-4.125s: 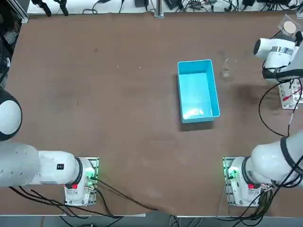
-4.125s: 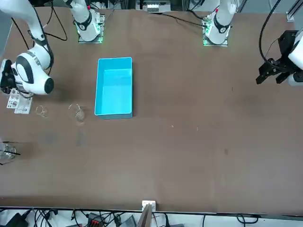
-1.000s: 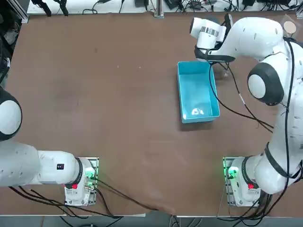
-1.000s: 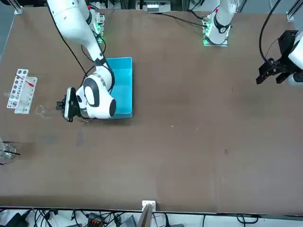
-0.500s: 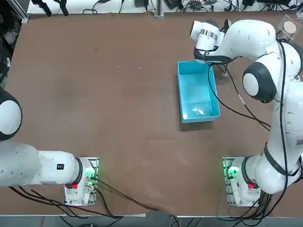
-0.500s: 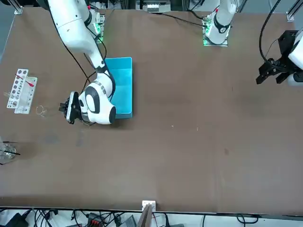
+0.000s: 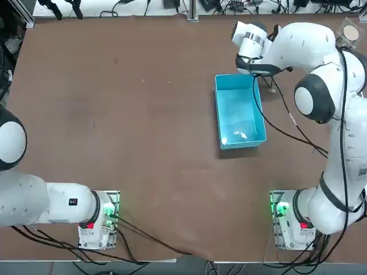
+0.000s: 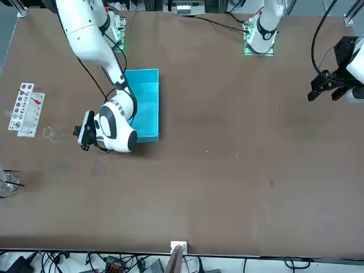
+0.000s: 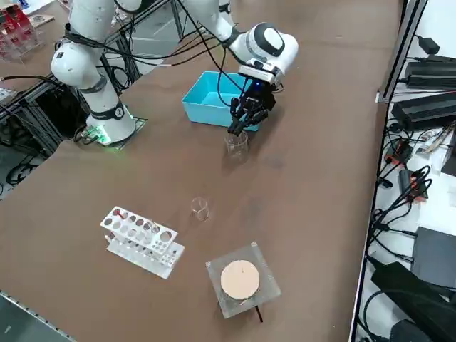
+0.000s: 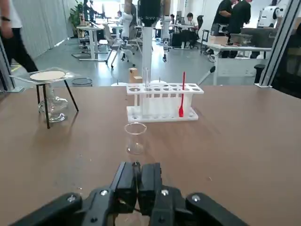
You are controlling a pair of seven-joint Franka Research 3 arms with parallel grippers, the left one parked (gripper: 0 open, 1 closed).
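My right gripper [image 9: 239, 127] hangs just beside the far end of the blue bin [image 9: 214, 96], pointing nearly level above a small clear glass beaker [image 9: 236, 144] that stands on the table. Its fingertips are above the beaker's rim. In the wrist view the gripper [image 10: 138, 181] is shut, the two black fingers [image 10: 127, 181] pressed together; whether glass sits between them is hidden. From the front, the gripper [image 8: 85, 129] is at the bin's [image 8: 139, 102] outer side. The bin [image 7: 239, 112] holds only a few small specks.
A second small beaker [image 9: 200, 208] stands further out, then a white test-tube rack [image 9: 141, 240] with a red item in it. A stand carrying a round disc [image 9: 240, 279] is near the table corner. The brown table's edge runs along the right [image 9: 363, 178].
Four seconds ago my right arm was at the table's right edge; it has swung over to the beaker by the bin. In the last second the hand shifted only slightly.
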